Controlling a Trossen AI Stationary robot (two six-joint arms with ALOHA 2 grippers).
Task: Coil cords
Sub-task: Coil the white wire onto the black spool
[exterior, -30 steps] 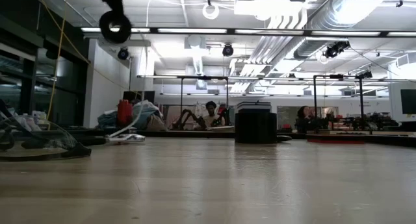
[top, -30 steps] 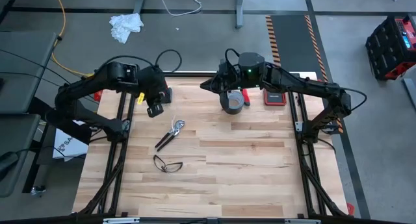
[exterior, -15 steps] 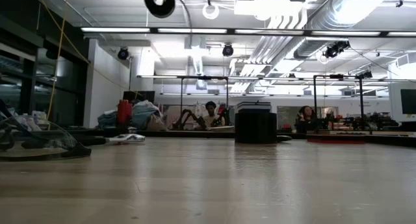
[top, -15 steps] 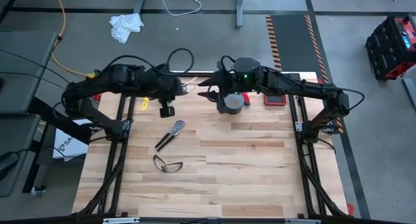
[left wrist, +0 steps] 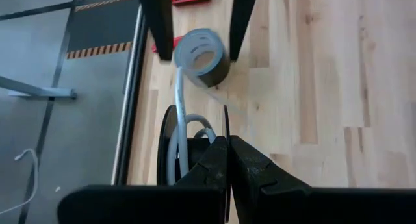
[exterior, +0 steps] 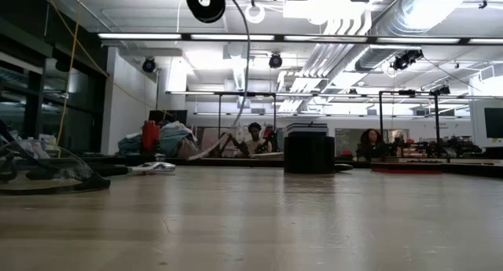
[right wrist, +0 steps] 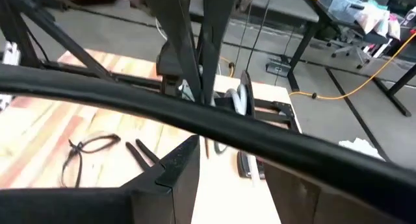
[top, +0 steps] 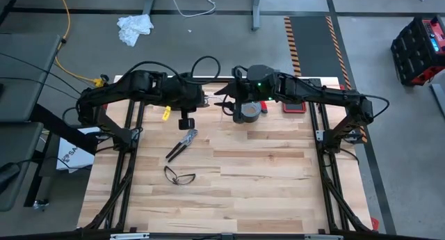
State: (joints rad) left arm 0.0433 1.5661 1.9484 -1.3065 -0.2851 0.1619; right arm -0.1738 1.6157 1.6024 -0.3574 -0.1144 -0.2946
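My left gripper (top: 185,113) is shut on a small black spool (top: 184,120) wound with thin white cord (left wrist: 180,100), high above the table in the low view (exterior: 206,0). A loose length of cord (exterior: 248,67) arcs off the spool and hangs down to the table top. My right gripper (top: 221,101) is open beside the spool, pointing toward the table's left. In the left wrist view its fingers (left wrist: 159,23) stand on either side of the rising cord; whether they touch it I cannot tell. My left gripper pinches one flange of the spool at its rim (left wrist: 225,123) between its two fingers. The spool is lifted clear of the table, its round face turned toward the near edge. The loose cord hangs slack below it.
A grey tape roll (top: 248,111) stands just right of my right gripper, with a red flat thing (top: 293,104) beyond it. Pliers (top: 182,142) and glasses (top: 179,176) lie on the wood nearer the front. The front right of the table is bare wood.
My left gripper has carried the spool up and toward the table's right, closer to my right gripper. The loose cord trails after it and now arcs off the spool and down. My right gripper has come down a little and opened partway.
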